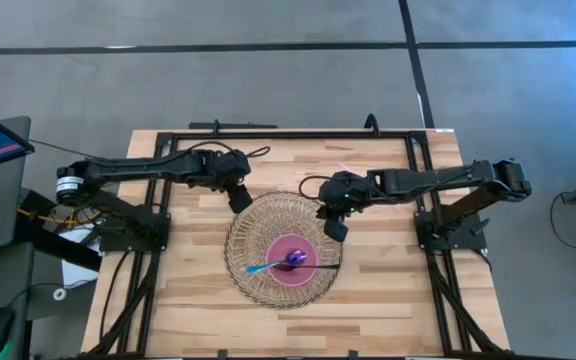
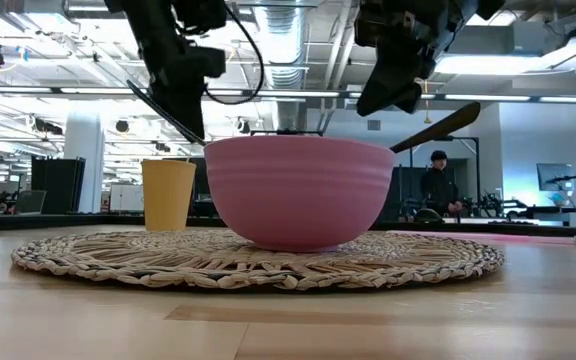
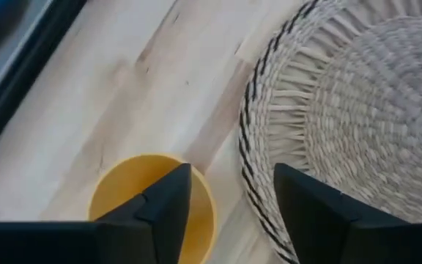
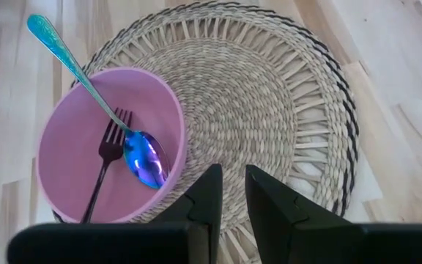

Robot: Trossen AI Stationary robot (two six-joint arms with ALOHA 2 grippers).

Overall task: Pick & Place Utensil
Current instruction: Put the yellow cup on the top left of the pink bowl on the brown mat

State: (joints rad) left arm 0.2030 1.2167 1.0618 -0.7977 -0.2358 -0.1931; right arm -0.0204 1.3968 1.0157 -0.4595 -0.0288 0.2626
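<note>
A pink bowl (image 1: 293, 258) (image 2: 298, 190) (image 4: 105, 143) stands on a round woven mat (image 1: 268, 235) (image 4: 269, 95). In it lie a shiny blue spoon (image 4: 141, 158) and a dark fork (image 4: 107, 158). The spoon's handle (image 1: 260, 268) leans out over the bowl's left rim, and the fork's handle (image 1: 323, 266) (image 2: 438, 128) over its right rim. A yellow cup (image 3: 149, 194) (image 2: 168, 193) stands upright at the mat's far left edge. My left gripper (image 1: 240, 197) (image 3: 233, 198) hangs open above the cup and the mat's edge. My right gripper (image 1: 335, 226) (image 4: 233, 192) hovers over the mat right of the bowl, shut but for a narrow slit, holding nothing.
A black frame (image 1: 288, 133) runs along the table's far edge, and both arm bases (image 1: 133, 225) (image 1: 453, 225) stand at the sides. Bare wood (image 1: 288, 325) lies near of the mat. A person (image 2: 436, 185) stands in the room behind.
</note>
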